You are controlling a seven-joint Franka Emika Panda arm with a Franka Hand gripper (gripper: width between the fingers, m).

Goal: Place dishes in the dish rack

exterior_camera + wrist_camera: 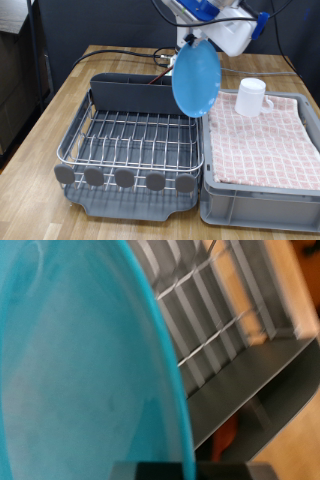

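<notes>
Hand (196,40) pinches the light-blue plate (196,78) by its upper rim, hanging on edge above the dish rack (135,140) (its right side in the exterior view). Advise aligning the plate's edge with a wire slot, descending slowly.

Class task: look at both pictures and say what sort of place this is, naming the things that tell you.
Probably a lab bench set up as a dishwashing station: a wire dish rack on a wooden table, a white mug on a pink checked cloth, and a robot hand holding a light-blue plate.
</notes>
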